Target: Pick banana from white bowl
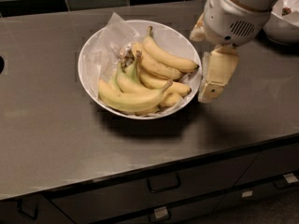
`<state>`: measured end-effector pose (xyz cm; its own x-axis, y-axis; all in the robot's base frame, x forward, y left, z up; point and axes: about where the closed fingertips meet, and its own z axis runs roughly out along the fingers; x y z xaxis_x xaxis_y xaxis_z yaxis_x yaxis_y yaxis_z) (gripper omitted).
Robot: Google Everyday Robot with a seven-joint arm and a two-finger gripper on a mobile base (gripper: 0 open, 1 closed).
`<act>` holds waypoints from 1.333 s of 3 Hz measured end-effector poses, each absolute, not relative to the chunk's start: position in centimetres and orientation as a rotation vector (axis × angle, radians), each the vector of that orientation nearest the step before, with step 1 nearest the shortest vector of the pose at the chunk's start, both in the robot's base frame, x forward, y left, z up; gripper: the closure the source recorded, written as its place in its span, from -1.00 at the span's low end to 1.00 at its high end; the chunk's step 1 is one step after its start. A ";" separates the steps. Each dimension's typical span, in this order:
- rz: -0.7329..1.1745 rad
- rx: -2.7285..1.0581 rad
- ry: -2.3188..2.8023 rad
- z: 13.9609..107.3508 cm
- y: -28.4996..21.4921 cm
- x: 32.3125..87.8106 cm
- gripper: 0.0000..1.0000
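The white bowl (180, 35), wide and lined with crinkled white paper, sits on the dark counter at the middle back. It holds several bananas. The banana (133, 100), long, curved and pale yellow-green, lies along the bowl's front edge. Deeper-yellow bananas (166, 57) with dark tips lie behind it. My gripper (209, 93) hangs from the white arm at the right, just outside the bowl's right rim and close to it, above the counter. It holds nothing that I can see.
A second white bowl (286, 24) stands at the far right back, partly behind my arm. A dark round opening (1, 64) shows at the left edge. The counter's front edge runs above drawers (163, 183). A tiled wall is at the back.
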<state>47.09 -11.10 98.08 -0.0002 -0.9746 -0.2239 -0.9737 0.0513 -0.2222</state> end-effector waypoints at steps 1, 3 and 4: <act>0.037 -1.958 2.028 97.6 -9.9 46.3 -0.42; 0.120 -2.048 1.966 96.6 -5.7 47.6 -0.42; 0.144 -2.106 1.925 96.6 -3.5 48.2 -0.42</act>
